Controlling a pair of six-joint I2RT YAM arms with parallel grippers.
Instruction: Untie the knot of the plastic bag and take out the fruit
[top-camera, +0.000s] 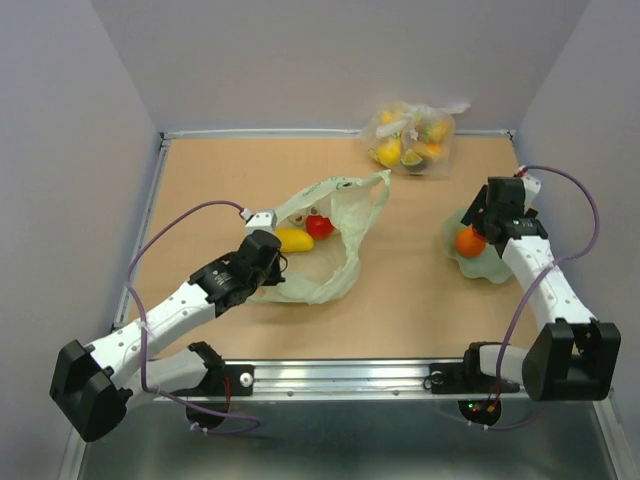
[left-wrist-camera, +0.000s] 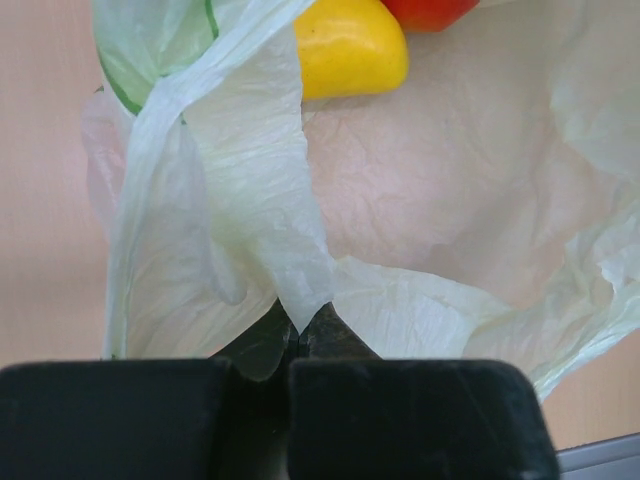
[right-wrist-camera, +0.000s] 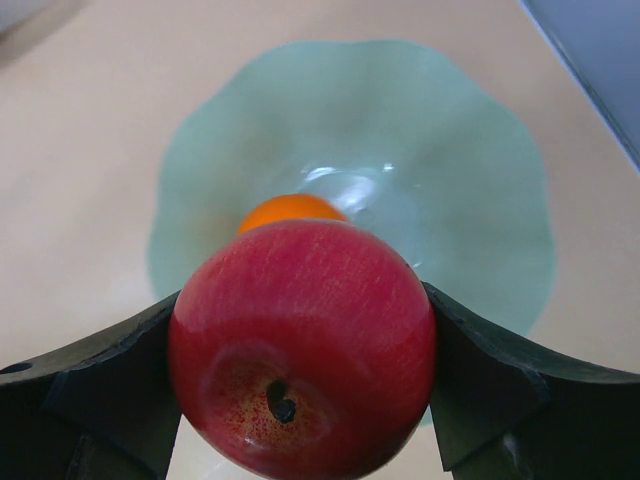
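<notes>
The pale green plastic bag (top-camera: 330, 235) stands with its mouth open and its sides raised; the knot is out of view. Inside it lie a yellow mango (top-camera: 294, 240) and a red fruit (top-camera: 319, 226). My left gripper (top-camera: 272, 258) is shut on a fold of the bag's film (left-wrist-camera: 300, 280) at its near edge, and the mango (left-wrist-camera: 345, 45) shows just beyond. My right gripper (top-camera: 474, 232) is closed on a red apple (right-wrist-camera: 302, 345), holding it above a pale green plate (right-wrist-camera: 470, 170). An orange fruit (right-wrist-camera: 290, 210) sits on that plate, half hidden behind the apple.
A clear knotted bag of yellow and mixed fruit (top-camera: 412, 135) rests at the back edge of the table. The green plate (top-camera: 490, 262) stands at the right, near the side wall. A metal rail (top-camera: 340, 375) runs along the near edge.
</notes>
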